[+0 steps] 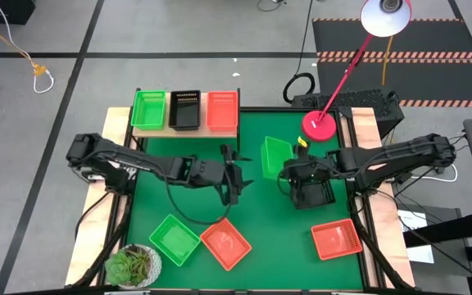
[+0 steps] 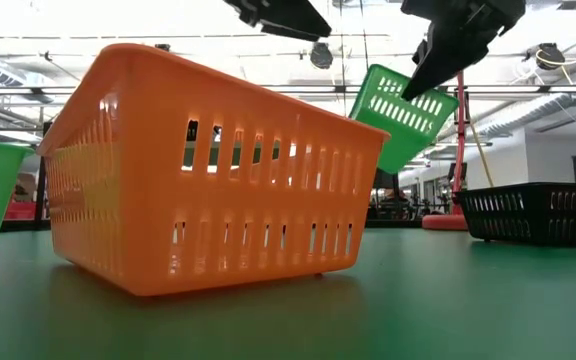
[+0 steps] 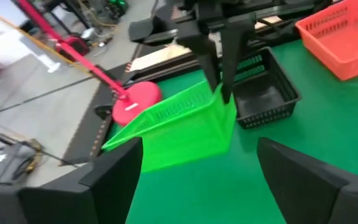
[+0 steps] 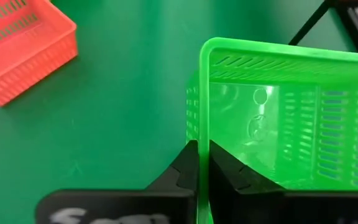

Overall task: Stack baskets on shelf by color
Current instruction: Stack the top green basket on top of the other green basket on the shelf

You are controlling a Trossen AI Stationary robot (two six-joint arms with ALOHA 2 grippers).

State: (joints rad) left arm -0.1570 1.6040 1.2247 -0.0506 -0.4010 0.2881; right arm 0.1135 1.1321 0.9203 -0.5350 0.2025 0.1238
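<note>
The right gripper [image 4: 199, 163] is pinching the rim of a green basket [image 1: 276, 156] and holding it tilted above the green mat [image 1: 260, 221], right of the middle. The left gripper [image 1: 234, 174] is hanging just left of it with fingers spread wide, holding nothing. On the shelf [image 1: 138, 131] at the far side, three baskets are sitting side by side: green, black, red.

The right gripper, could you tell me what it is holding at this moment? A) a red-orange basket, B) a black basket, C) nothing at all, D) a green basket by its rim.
D: the right gripper is shut on the rim of a green basket, which the low view shows hanging tilted above the green mat.
</note>
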